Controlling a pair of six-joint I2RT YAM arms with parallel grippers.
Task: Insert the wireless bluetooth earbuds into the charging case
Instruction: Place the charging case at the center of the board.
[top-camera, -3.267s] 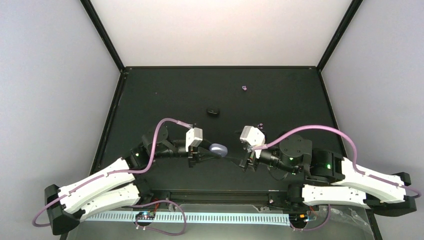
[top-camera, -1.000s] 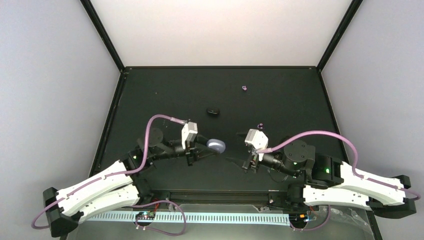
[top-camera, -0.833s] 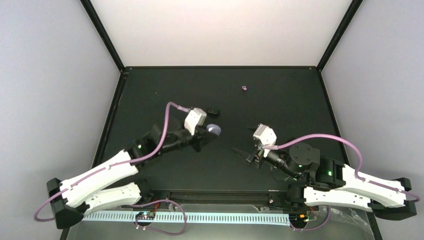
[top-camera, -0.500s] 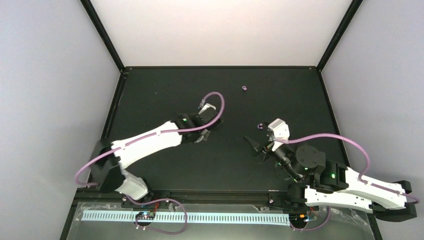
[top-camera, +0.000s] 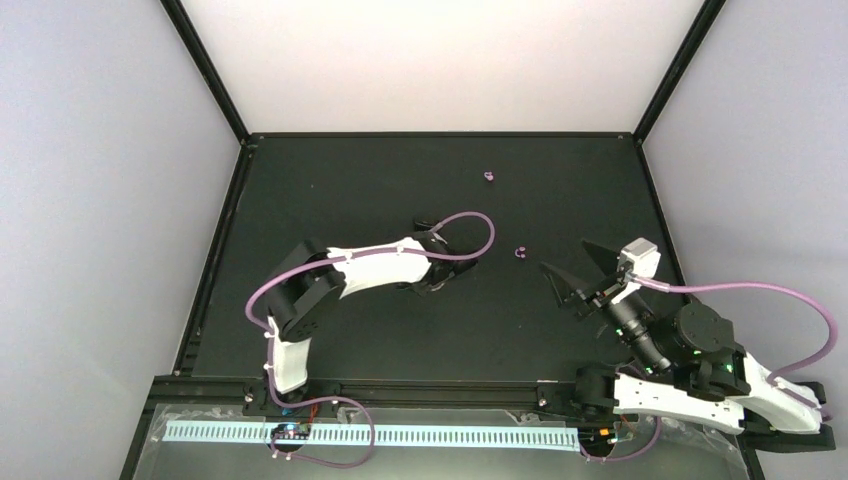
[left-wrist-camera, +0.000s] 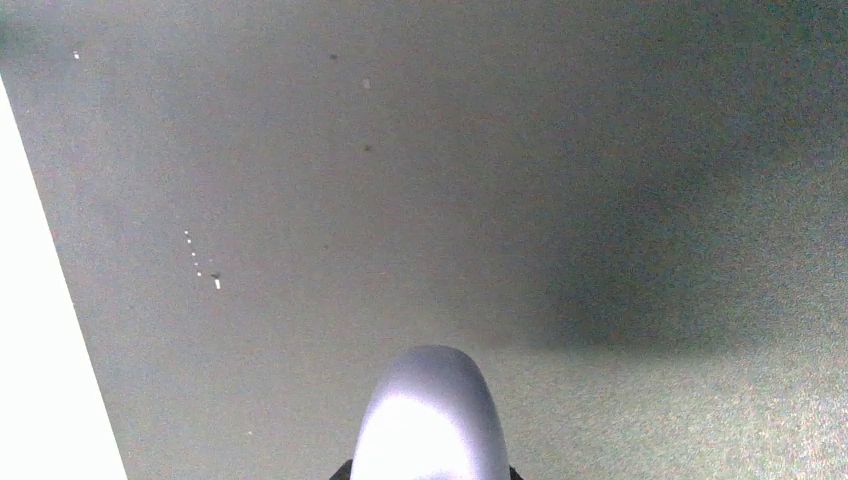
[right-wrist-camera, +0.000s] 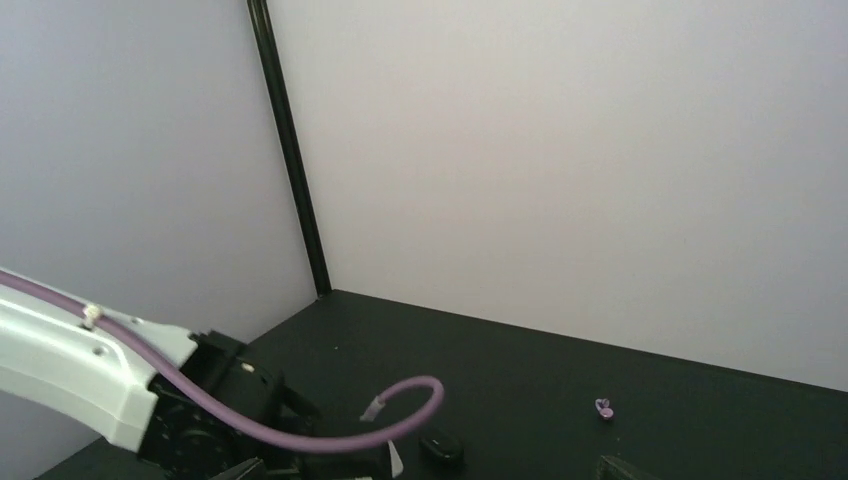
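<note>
Left fingers (top-camera: 438, 277) pinched the charging case (left-wrist-camera: 430, 415), which only the wrist view showed; right fingers (top-camera: 558, 278) were spread wide.

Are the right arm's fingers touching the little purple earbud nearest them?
Apart. Top view shows bare black table between the right fingers and the nearer earbud.

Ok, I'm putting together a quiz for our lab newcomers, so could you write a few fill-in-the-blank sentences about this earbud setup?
1. The number of purple earbuds lying loose on the black table is ___.
2. The right gripper has its jaws ___, with nothing between them.
3. The charging case shows close up at the bottom of the ___ wrist view.

Missing words: two; open; left.
</note>
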